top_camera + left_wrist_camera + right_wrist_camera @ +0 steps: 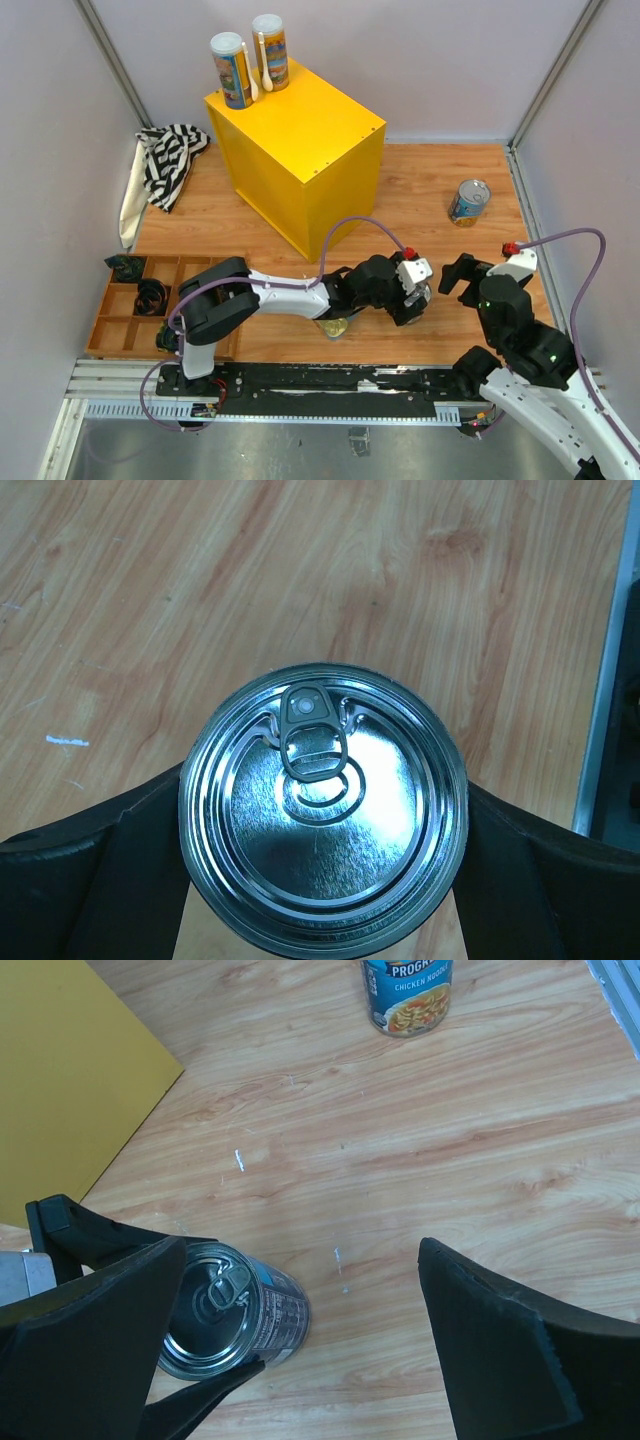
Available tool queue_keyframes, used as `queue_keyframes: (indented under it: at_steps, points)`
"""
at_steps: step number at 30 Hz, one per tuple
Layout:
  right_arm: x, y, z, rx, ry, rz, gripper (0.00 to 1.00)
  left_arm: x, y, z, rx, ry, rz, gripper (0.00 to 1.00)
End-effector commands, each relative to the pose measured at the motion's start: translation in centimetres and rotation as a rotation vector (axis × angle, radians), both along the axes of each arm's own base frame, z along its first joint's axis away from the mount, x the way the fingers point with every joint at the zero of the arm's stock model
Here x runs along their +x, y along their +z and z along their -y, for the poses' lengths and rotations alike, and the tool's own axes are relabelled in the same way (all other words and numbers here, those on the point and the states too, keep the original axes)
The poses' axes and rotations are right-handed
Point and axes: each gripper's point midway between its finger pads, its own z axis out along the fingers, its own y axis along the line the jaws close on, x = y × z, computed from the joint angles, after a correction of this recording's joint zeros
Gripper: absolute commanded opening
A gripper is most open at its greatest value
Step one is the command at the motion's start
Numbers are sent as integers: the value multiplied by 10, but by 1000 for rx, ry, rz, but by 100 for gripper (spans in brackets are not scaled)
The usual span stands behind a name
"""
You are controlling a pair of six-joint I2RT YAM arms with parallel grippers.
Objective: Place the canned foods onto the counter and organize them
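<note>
A blue-labelled, silver-topped can (pixel 325 810) stands upright on the wooden table, with my left gripper (pixel 412 288) shut on it, one finger pressed to each side. The same can (pixel 235 1310) shows just left of my right gripper (pixel 300 1260), which hangs wide open with only bare table between its fingers. A second blue-labelled can (pixel 469 202) stands alone at the far right. Two tall white-lidded cans (pixel 231 70) (pixel 270 52) stand on the far left corner of the yellow counter (pixel 300 130). A flat gold tin (pixel 335 326) lies partly hidden under my left arm.
A low wooden compartment tray (pixel 112 345) with small black objects sits at the near left. A striped cloth (pixel 170 160) lies at the far left beside the counter. The metal rail (pixel 300 380) with the arm bases runs along the near edge. Walls close in on three sides.
</note>
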Motion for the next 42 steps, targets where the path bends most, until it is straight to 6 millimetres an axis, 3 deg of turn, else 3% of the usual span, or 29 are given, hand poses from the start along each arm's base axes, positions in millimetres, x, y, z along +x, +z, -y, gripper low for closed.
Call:
queue_keyframes:
  at_steps: [1, 3, 9, 22, 30, 37, 42]
  points:
    - [-3, 14, 8, 4, -20, 43, 100, -15, 36, 18, -96, -52, -68, 14]
    - [-3, 11, 9, 4, -25, 43, 100, -18, 48, 15, -107, -57, -85, 1]
    - [-3, -6, 7, 14, -26, 30, 100, -29, 102, -5, -171, -41, -112, 0]
    - [-9, -25, 7, 43, -28, 10, 100, -36, 285, -63, -328, 63, 88, 0]
    - [-14, -36, 4, 70, -8, -16, 99, 6, 403, -126, -461, 376, 289, 0]
    - [-13, -32, -1, 74, 12, -20, 99, 44, 462, -173, -483, 680, 485, 0]
    - [-13, -31, -5, 83, 30, -24, 100, 85, 502, -206, -459, 880, 533, 0]
